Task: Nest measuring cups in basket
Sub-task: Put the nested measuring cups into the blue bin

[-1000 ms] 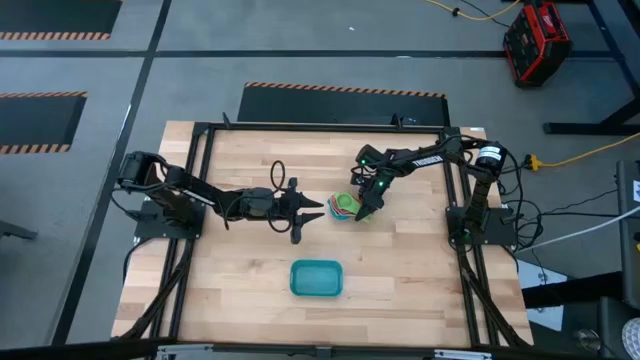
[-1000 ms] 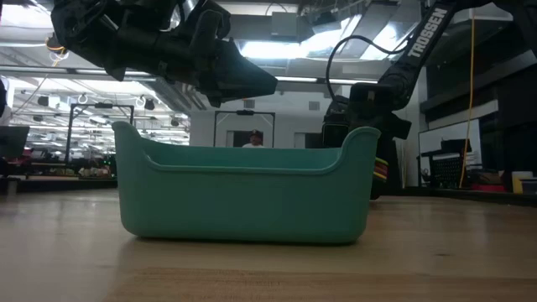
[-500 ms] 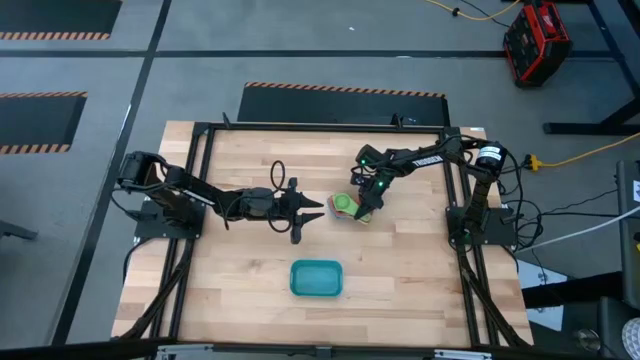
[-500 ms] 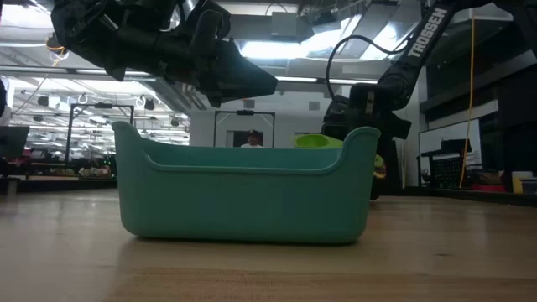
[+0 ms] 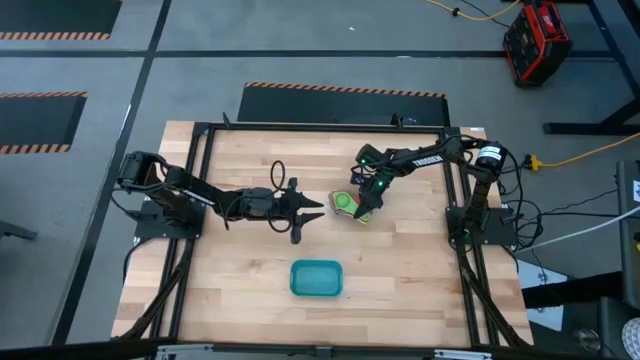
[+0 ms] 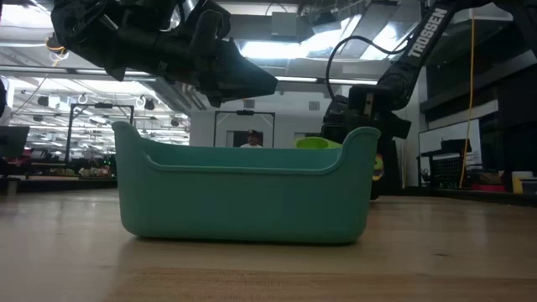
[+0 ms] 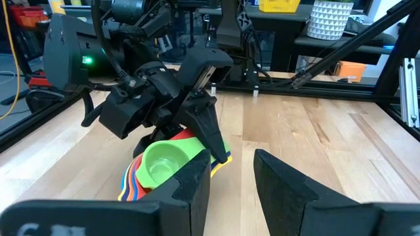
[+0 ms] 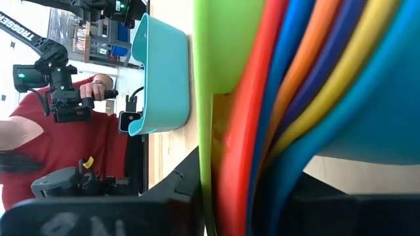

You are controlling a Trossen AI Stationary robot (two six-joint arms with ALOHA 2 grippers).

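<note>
One nested stack of measuring cups [image 5: 346, 205] sits in my right claw [image 5: 362, 210], pinched by the bunched handles; the right wrist view shows green, red, orange, blue and yellow edges packed together between my fingers. Change since a second ago: my right claw has closed on the stack and tilted it, green cup [image 7: 164, 164] uppermost. In the low view its green rim now peeks above the far wall of the basket [image 6: 243, 191], where earlier only dark arm showed.

Basket position: empty, as far as I can see, near the front edge of the surface, well apart from the stack (which is at the middle of the surface, farther back).

Left claw [image 5: 310, 211]: fingers parted, holding nothing, hovering just beside the stack and pointing at it.

Judgement: nesting looks done and the lift has yet to begin. What remains is the lift, the carry forward to the basket and a level set-down. Risk: a grip on the handles alone may let the tilted stack slip or fan apart in transit.
</note>
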